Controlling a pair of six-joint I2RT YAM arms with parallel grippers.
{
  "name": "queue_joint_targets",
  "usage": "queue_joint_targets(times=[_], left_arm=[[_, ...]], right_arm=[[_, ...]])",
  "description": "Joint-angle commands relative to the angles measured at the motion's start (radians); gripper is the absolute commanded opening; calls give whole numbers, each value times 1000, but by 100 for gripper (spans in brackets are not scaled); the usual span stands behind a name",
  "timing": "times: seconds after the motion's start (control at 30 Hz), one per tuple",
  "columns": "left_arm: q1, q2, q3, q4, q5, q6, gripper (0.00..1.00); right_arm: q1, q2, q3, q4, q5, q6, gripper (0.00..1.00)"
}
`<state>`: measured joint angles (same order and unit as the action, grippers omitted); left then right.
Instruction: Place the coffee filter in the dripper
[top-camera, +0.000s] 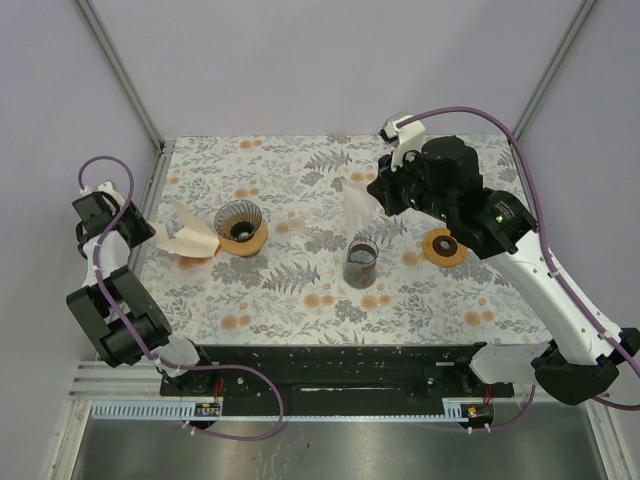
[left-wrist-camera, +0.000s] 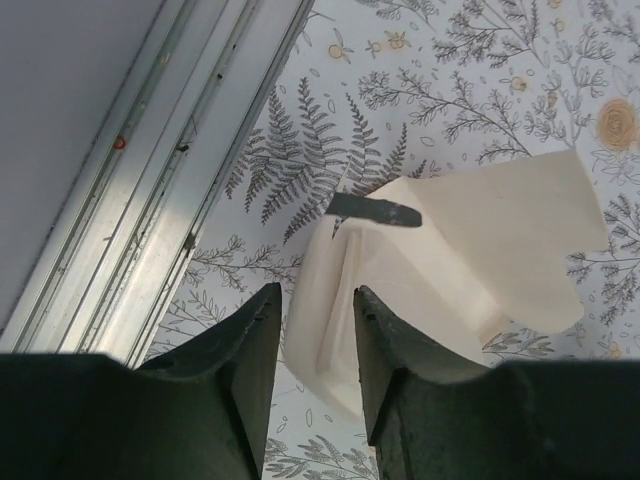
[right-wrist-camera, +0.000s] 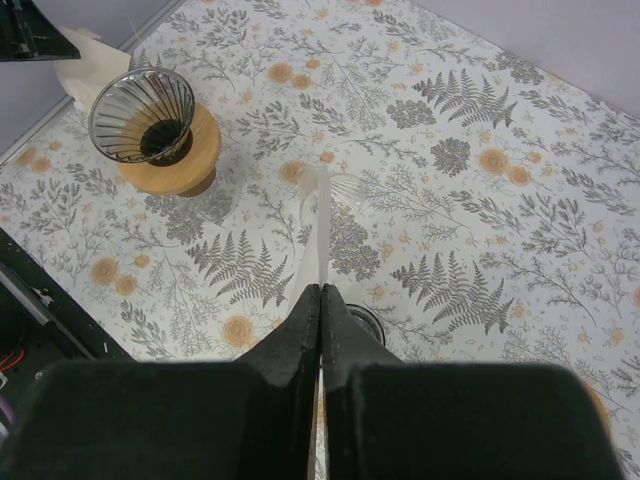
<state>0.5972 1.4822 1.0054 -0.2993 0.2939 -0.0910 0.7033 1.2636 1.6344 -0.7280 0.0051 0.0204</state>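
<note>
Item 1. Left gripper (left-wrist-camera: 317, 296): we find its two dark fingers (left-wrist-camera: 255, 330) standing apart with a clear gap between them. They hover over the left edge of the flowered cloth (top-camera: 300, 300).

Item 2. Cream packet (left-wrist-camera: 470, 250): it lies partly unfolded on the cloth. One end shows through the gap of the left gripper, but no finger presses it. In the top view it sits just left of the dripper (top-camera: 240, 228).

Item 3. Dripper: a ribbed glass cone on a round wooden collar. It stands upright on the left half of the cloth.

Item 4. Right gripper (right-wrist-camera: 320, 292): we record its fingers pressed together on the white filter (right-wrist-camera: 322, 215).

Item 5. White filter: a thin sheet seen edge-on from the wrist, held in the air. It is well apart from the dripper and near the glass cup (top-camera: 361, 262).

Item 6. Glass cup: it stands upright at mid-table.

Item 7. Wooden ring (top-camera: 444, 247): it has a dark centre and lies flat on the cloth to the right of the cup.
</note>
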Motion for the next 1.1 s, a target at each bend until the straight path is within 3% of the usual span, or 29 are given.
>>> queue_joint_targets(times=[0.0,0.2,0.4,0.5,0.7,0.87,1.07], left_arm=[[6,-20,-25,8,-61,46,41],[6,-97,-62,-9,-133,134,51],[10,-151,-83,-3,-248,221,69],[12,-163,-79,-15,-275,247,73],[10,-261,-31,-67,-147,257,74],[-97,-381,68,-93,-183,287,79],[-429,-453,249,-219,-173,349,92]], right_arm=[[5,11,12,18,-56,13,0],[5,29,8,19,-83,30,0],[5,43,-1,29,-120,47,0],[5,45,-2,30,-123,50,0],[5,52,2,39,-143,81,0],[7,74,12,50,-136,118,0],[5,85,13,74,-80,177,0]])
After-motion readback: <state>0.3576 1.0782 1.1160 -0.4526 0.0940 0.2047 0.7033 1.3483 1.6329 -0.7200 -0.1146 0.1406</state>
